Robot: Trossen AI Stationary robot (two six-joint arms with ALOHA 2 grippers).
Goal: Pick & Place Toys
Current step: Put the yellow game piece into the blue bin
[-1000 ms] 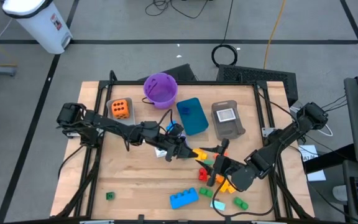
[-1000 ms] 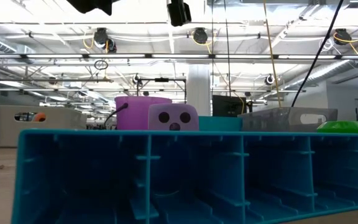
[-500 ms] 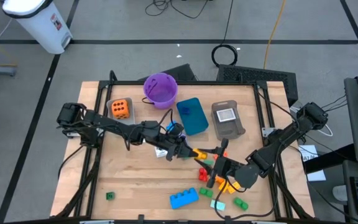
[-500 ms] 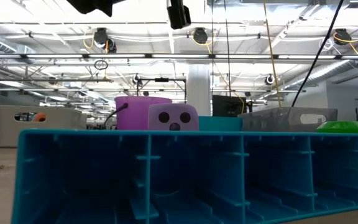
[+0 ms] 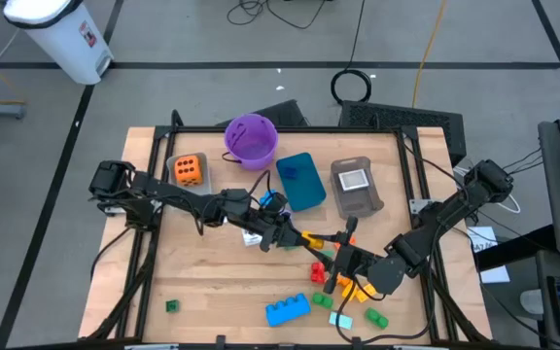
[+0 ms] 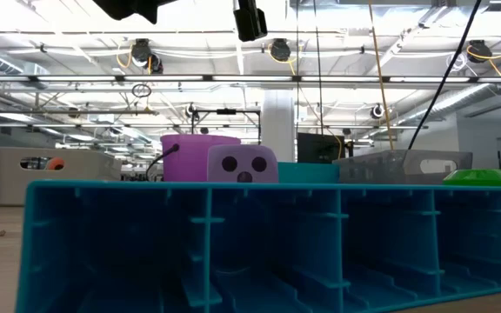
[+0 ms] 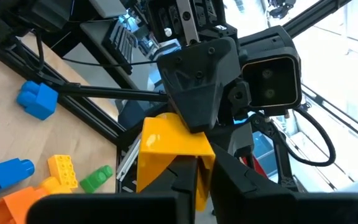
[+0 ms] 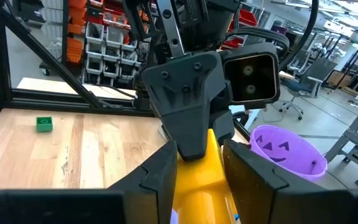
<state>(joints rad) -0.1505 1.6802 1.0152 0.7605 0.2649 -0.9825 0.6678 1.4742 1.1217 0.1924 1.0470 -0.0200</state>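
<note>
Above the table's middle, a yellow brick (image 5: 311, 239) is held in the air between both grippers, which face each other. My left gripper (image 5: 296, 236) is nearly shut inside the brick's left end. My right gripper (image 5: 336, 257) comes from the right and has its fingers on the other end. More toys lie on the wood under and near the right arm: a red brick (image 5: 317, 273), orange and yellow bricks (image 5: 354, 289), a blue brick (image 5: 288, 309) and a green one (image 5: 375, 318). A small green brick (image 5: 172, 306) lies at the near left. My left gripper has its two fingers together inside the yellow brick's near end (image 7: 166, 163). It comes at the brick level, from the table's left. The brick is clear of the table. My right gripper has the brick's other end (image 8: 199, 177) between its two fingers (image 8: 160, 177), one on each side. It comes in level from the right. How far back the brick reaches does not show.
Along the far side stand a clear bin (image 5: 189, 171) with an orange die, a purple bucket (image 5: 251, 137), a teal bin (image 5: 300, 181) and a grey bin (image 5: 357, 188) with a card. In the low view the blue brick's hollow side (image 6: 259, 243) fills the foreground.
</note>
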